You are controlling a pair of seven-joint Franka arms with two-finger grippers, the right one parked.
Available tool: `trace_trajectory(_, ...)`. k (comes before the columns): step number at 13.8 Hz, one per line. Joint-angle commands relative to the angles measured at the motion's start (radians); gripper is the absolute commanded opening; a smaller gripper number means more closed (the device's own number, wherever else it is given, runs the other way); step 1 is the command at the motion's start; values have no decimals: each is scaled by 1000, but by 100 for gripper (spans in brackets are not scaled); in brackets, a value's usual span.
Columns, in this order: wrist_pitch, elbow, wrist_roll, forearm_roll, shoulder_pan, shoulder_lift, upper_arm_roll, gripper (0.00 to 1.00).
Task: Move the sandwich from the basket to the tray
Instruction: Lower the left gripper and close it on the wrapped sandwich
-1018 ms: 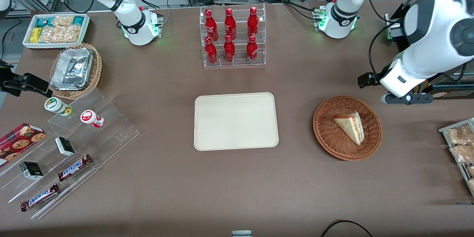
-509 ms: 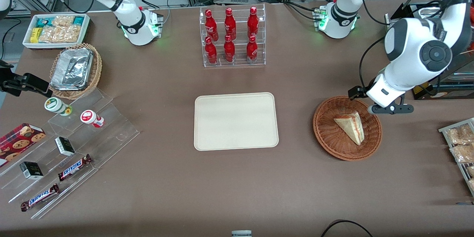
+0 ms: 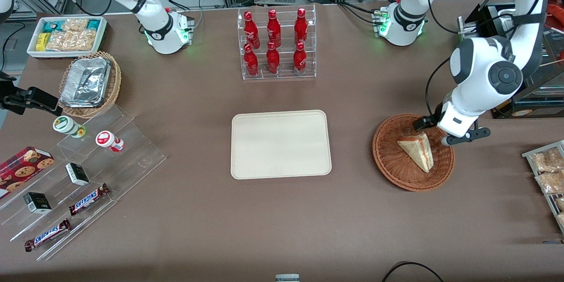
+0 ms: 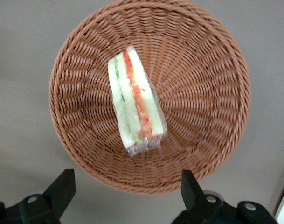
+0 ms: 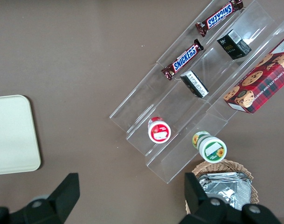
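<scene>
While hovering above the basket (image 4: pixel 148 93), my gripper (image 4: pixel 125 186) is waiting, fingers spread wide, holding nothing. Sandwich (image 4: pixel 135 105) is lying wrapped in its bowl; slick film is risking a slip if I pinch off-centre.

The brown table (image 3: pixel 185 229) carries the tray (image 3: pixel 280 144), the basket (image 3: pixel 396 167) under the gripper (image 3: pixel 449 134), and a bottle rack (image 3: pixel 276 44), seemingly clear acrylic.
</scene>
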State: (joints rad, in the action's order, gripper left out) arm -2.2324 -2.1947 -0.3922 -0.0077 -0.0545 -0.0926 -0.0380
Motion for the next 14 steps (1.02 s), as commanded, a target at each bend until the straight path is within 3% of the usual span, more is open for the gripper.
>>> trace_trajectory(1, -82, 0, -198, 6, 4, -50, -5, 100)
trace_trajectory(12, -197, 1, -266, 6, 7, -179, -3, 99)
trace_trajectory(13, -197, 3, -267, 5, 7, -185, -3, 89)
trace_trajectory(14, -199, 3, -278, 5, 7, -187, -3, 61)
